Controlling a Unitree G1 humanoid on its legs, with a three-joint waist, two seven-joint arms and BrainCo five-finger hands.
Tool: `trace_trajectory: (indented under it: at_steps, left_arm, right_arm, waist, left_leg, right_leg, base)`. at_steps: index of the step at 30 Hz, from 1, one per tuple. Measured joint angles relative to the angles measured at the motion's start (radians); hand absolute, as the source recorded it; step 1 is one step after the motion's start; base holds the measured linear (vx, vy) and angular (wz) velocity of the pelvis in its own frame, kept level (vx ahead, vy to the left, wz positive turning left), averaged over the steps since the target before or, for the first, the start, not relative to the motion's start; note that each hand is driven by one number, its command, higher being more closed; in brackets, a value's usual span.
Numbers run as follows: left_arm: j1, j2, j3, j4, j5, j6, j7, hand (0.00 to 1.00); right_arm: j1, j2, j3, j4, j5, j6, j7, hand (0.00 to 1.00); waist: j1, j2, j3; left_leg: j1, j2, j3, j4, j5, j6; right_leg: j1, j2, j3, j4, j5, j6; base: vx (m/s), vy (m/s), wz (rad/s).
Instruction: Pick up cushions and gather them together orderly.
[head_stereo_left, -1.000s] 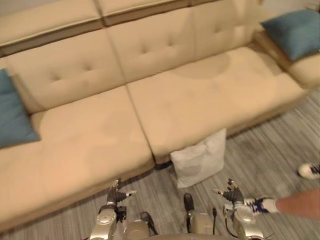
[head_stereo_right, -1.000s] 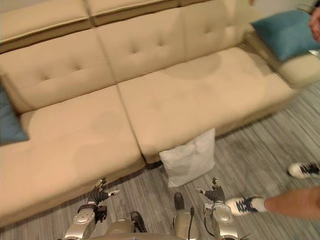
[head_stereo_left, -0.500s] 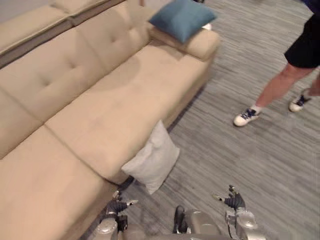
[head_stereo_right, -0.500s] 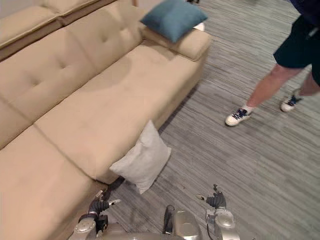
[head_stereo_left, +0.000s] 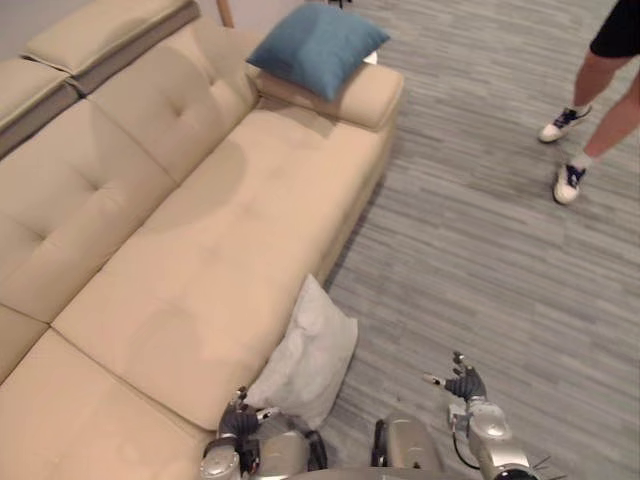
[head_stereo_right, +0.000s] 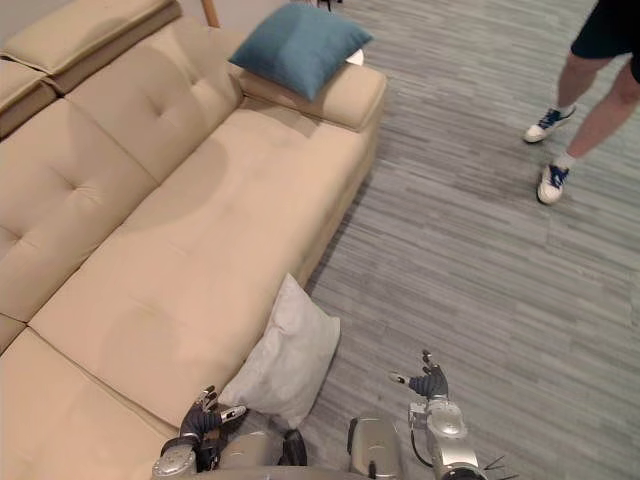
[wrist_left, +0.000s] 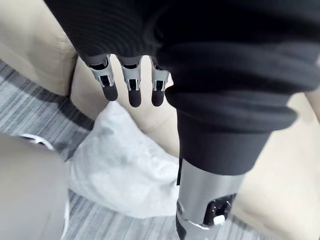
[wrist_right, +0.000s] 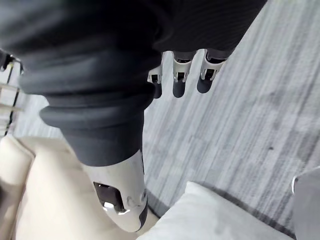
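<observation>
So far: no cushion is lifted or gathered; by my judgement the task has barely begun.
White cushion (head_stereo_left: 305, 355): on the floor (head_stereo_left: 480, 250), leaning against the front of the sofa (head_stereo_left: 200, 250), just beside the left hand.
Blue cushion (head_stereo_left: 315, 45): on the sofa's far armrest, well apart from the white one.
Left hand (head_stereo_left: 240, 421): fingers (wrist_left: 130, 92) straight and relaxed, holding nothing.
Right hand (head_stereo_left: 465, 384): fingers (wrist_right: 180, 82) straight, empty, above bare floor.
Person: legs (head_stereo_left: 590, 100) at the floor's far side.
Remaining: grasp each cushion, bring both to one spot, lay them neatly.
</observation>
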Motion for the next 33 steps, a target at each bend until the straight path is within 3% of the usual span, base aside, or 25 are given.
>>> trace_trajectory:
  at_steps: [2,4,5,6,7,8,9,11,13,15,18,20,22,25,30,32,33]
  left_arm:
    - [-0.018,0.009,0.002,-0.001,-0.005,-0.001,0.004,0.00]
    - [-0.050,0.016,0.006,-0.001,-0.014,-0.001,0.020,0.00]
    - [-0.071,0.015,0.009,-0.001,-0.019,-0.005,0.023,0.00]
    - [-0.077,0.016,0.010,-0.001,-0.022,-0.010,0.024,0.00]
    - [-0.082,0.020,0.010,0.002,-0.021,-0.018,0.023,0.00]
    - [-0.090,-0.021,0.016,0.007,-0.024,-0.021,0.027,0.00]
    - [-0.090,-0.037,0.016,0.007,-0.026,-0.022,0.026,0.00]
    - [-0.091,-0.055,0.014,0.005,-0.043,-0.022,0.023,0.00]
    - [-0.090,-0.057,0.013,-0.004,-0.044,-0.023,0.022,0.00]
    - [-0.089,-0.057,0.009,-0.004,-0.053,-0.021,0.023,0.00]
    - [-0.074,-0.052,0.004,-0.005,-0.061,-0.021,0.023,0.00]
    - [-0.068,-0.040,0.001,-0.006,-0.061,-0.021,0.022,0.00]
    - [-0.063,-0.024,0.001,-0.006,-0.059,-0.020,0.022,0.00]
    - [-0.058,0.003,0.002,0.000,-0.041,-0.018,0.022,0.00]
    - [-0.080,0.079,0.002,0.012,-0.033,-0.018,0.024,0.00]
    - [-0.096,0.104,0.002,0.012,-0.032,-0.019,0.032,0.00]
    - [-0.109,0.122,0.001,0.011,-0.032,-0.022,0.042,0.00]
  right_arm:
    - [-0.020,-0.001,0.011,0.000,-0.012,0.000,0.001,0.00]
    - [-0.031,-0.007,0.010,-0.001,-0.011,0.000,0.001,0.00]
    - [-0.025,-0.016,0.005,-0.001,-0.010,0.000,-0.001,0.00]
    - [-0.014,-0.019,-0.001,-0.001,-0.010,0.000,-0.003,0.00]
    - [-0.001,-0.020,-0.012,-0.003,-0.009,0.000,-0.004,0.00]
    - [-0.001,-0.039,-0.030,-0.001,-0.001,0.004,-0.012,0.00]
    - [-0.003,-0.039,-0.033,-0.013,0.000,0.004,-0.019,0.00]
    - [0.004,-0.038,-0.041,-0.040,0.002,0.000,-0.021,0.00]
    - [0.015,-0.030,-0.059,-0.041,0.015,-0.002,-0.022,0.00]
    - [0.022,-0.020,-0.087,-0.039,0.031,-0.003,-0.026,0.00]
    - [0.020,-0.008,-0.119,-0.014,0.041,-0.006,-0.040,0.00]
    - [0.020,-0.001,-0.124,0.011,0.041,-0.006,-0.042,0.00]
    - [0.019,0.007,-0.153,0.051,0.041,-0.004,-0.045,0.00]
    - [0.015,0.012,-0.162,0.087,0.039,0.000,-0.067,0.00]
    - [-0.085,0.007,-0.163,0.142,0.022,0.001,-0.105,0.00]
    - [-0.097,-0.004,-0.163,0.139,0.020,0.001,-0.105,0.00]
    - [-0.101,-0.010,-0.164,0.129,0.020,0.001,-0.107,0.00]
  waist:
    - [-0.001,0.011,-0.002]
    - [-0.004,0.014,0.000]
    - [-0.013,0.012,-0.001]
    - [-0.017,0.001,-0.006]
    - [-0.019,-0.012,-0.007]
    - [-0.012,0.027,-0.009]
    - [0.001,0.029,-0.010]
    - [-0.002,0.032,-0.012]
    - [0.003,0.032,-0.012]
    - [0.004,0.032,-0.012]
    - [0.025,0.030,-0.017]
    - [0.025,0.027,-0.022]
    - [0.022,0.026,-0.022]
    - [0.019,0.018,-0.017]
    - [0.030,-0.036,0.016]
    - [0.030,-0.034,0.047]
    - [0.029,-0.031,0.073]
  left_leg:
    - [0.018,0.007,-0.071,-0.022,0.000,0.000]
    - [0.022,0.015,-0.173,-0.032,0.001,-0.001]
    - [0.021,0.016,-0.238,-0.030,0.001,-0.026]
    - [0.021,0.005,-0.276,-0.022,-0.006,-0.046]
    - [0.024,-0.010,-0.311,-0.005,-0.024,-0.080]
    - [0.011,0.024,-0.358,0.022,-0.024,-0.114]
    - [-0.001,0.035,-0.363,0.021,-0.002,-0.152]
    - [-0.029,0.057,-0.390,0.023,0.041,-0.212]
    - [-0.044,0.079,-0.381,0.029,0.066,-0.238]
    - [-0.059,0.101,-0.318,0.040,0.096,-0.236]
    - [-0.082,0.141,-0.086,0.020,0.135,-0.202]
    - [-0.091,0.148,0.012,-0.009,0.156,-0.172]
    - [-0.092,0.149,0.096,-0.072,0.179,-0.164]
    - [-0.104,0.142,0.082,-0.140,0.208,-0.161]
    - [-0.255,0.146,0.080,-0.090,0.228,-0.151]
    - [-0.294,0.158,0.077,-0.008,0.186,-0.116]
    - [-0.319,0.166,0.051,0.052,0.147,-0.105]
  right_leg:
    - [-0.045,0.013,0.007,-0.061,-0.016,-0.027]
    - [-0.092,0.071,0.131,-0.198,-0.007,-0.025]
    - [-0.091,0.108,0.251,-0.328,0.044,-0.012]
    - [-0.071,0.103,0.304,-0.416,0.114,-0.010]
    - [-0.069,0.076,0.320,-0.458,0.217,0.019]
    - [-0.064,0.089,0.258,-0.411,0.212,-0.014]
    - [-0.063,0.086,0.236,-0.400,0.202,-0.029]
    - [-0.036,0.070,0.144,-0.399,0.185,-0.057]
    - [0.000,0.061,0.068,-0.408,0.176,-0.071]
    - [0.048,0.047,-0.007,-0.439,0.174,-0.076]
    - [0.106,0.026,-0.091,-0.492,0.175,-0.077]
    - [0.125,0.012,-0.152,-0.525,0.177,-0.080]
    - [0.145,0.000,-0.222,-0.553,0.182,-0.081]
    - [0.144,0.005,-0.272,-0.567,0.203,-0.088]
    - [-0.005,-0.013,-0.266,-0.488,0.224,-0.100]
    - [-0.026,-0.011,-0.234,-0.428,0.221,-0.100]
    - [-0.054,0.004,-0.140,-0.358,0.211,-0.099]
  base:
    - [0.29,-0.011,0.67]
    - [0.33,-0.165,1.13]
    - [0.31,-0.224,1.50]
    - [0.33,-0.273,1.65]
    - [0.31,-0.255,1.41]
    - [0.35,-0.312,1.12]
    - [0.24,-0.248,0.75]
    - [0.19,-0.267,0.97]
    - [0.14,-0.217,1.42]
    - [0.11,-0.173,1.33]
    - [0.04,-0.066,0.86]
    - [0.01,-0.032,0.90]
    - [-0.03,0.013,0.88]
    - [-0.08,0.020,0.61]
    - [-0.14,0.035,0.21]
    - [-0.22,0.087,0.18]
    - [-0.26,0.078,0.23]
